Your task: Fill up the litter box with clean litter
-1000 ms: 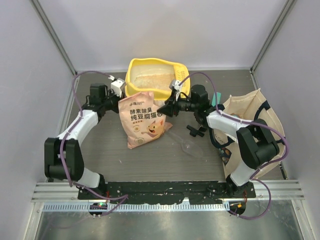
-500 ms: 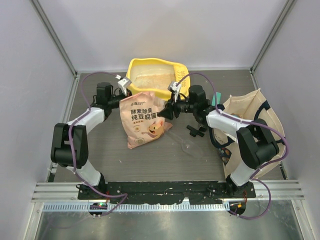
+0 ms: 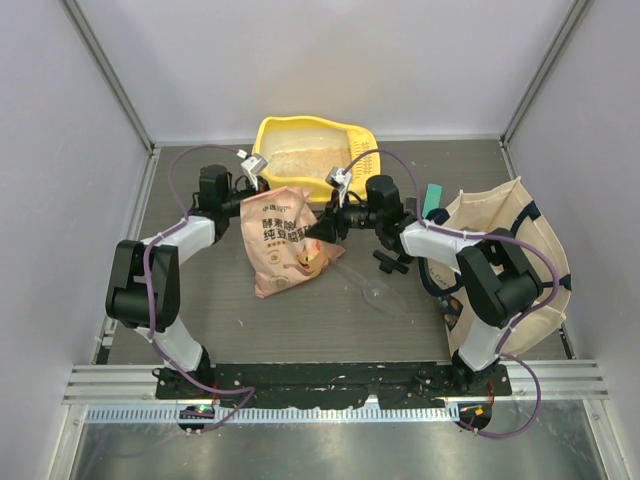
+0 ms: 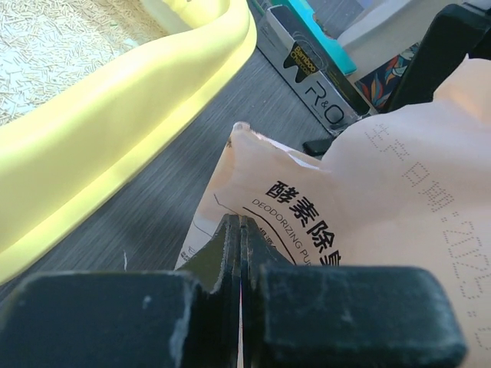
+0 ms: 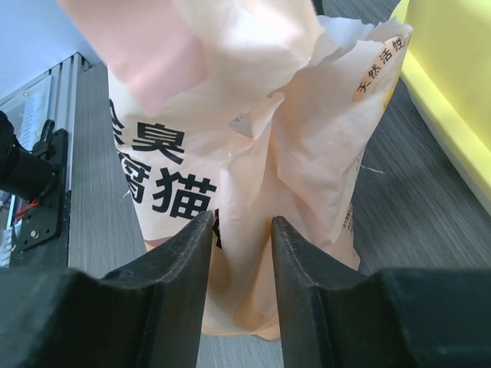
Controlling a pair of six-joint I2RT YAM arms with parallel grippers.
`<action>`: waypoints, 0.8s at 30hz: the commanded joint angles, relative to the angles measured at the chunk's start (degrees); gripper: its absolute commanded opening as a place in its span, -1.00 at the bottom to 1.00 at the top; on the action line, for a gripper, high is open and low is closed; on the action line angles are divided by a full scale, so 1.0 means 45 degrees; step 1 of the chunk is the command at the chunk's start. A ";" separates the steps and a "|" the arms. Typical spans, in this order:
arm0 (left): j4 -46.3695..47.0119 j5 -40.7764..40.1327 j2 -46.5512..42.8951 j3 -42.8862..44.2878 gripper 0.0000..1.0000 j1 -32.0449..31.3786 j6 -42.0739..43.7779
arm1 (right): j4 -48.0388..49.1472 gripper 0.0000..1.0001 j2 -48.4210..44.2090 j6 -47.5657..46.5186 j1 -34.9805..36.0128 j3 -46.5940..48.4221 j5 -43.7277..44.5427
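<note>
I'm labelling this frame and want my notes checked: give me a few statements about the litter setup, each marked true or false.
The yellow plastic litter box already holds pale beige granules. True.
The peach-orange plastic litter bag lies inside the box. False: it is on the grey table, in front of the box.
The cream canvas tote is on the left arm's side. False: it is on the right arm's side.
The left gripper is shut on the bag's edge. True.
The right gripper has bag film between its fingers. True.

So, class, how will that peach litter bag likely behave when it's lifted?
Probably floppy: the litter bag crumples into folds where the right hand grips it. Likely heavy low down: its lower part lies plump on the table, so it may sag.
</note>
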 commanded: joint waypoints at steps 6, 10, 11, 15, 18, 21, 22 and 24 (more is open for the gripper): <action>0.0837 0.1596 -0.0309 -0.0214 -1.00 -0.0399 -0.1281 | 0.1529 -0.44 0.0310 0.1148 -0.0057 0.0671 -0.0698; 0.1207 0.2261 -0.0133 -0.0175 -0.99 -0.0769 -0.1984 | 0.1802 -0.56 0.0661 0.1579 -0.0195 0.1218 -0.1596; 0.1576 0.2437 0.0003 -0.0175 -0.99 -0.0790 -0.2257 | 0.1939 -0.56 0.0739 0.1697 -0.0233 0.1219 -0.1927; 0.2145 0.3218 0.0413 -0.0019 -0.97 -0.0868 -0.3331 | 0.2020 -0.34 0.0643 0.1468 -0.0506 0.1200 -0.2243; 0.2302 0.3550 0.0667 0.0253 -0.95 -0.0946 -0.3548 | 0.1707 -0.24 0.0525 0.0531 -0.0818 0.0926 -0.2087; 0.2341 0.3785 0.0863 0.0430 -0.95 -0.1043 -0.3860 | 0.1783 -0.24 0.0661 0.0175 -0.1014 0.0828 -0.2281; 0.2342 0.3921 0.0921 0.0488 -0.95 -0.1102 -0.3977 | 0.1842 -0.24 0.0720 -0.0019 -0.1054 0.0867 -0.2340; 0.2342 0.4020 0.1019 0.0605 -0.95 -0.1122 -0.4134 | 0.1882 -0.22 0.0779 -0.0293 -0.1113 0.0906 -0.2728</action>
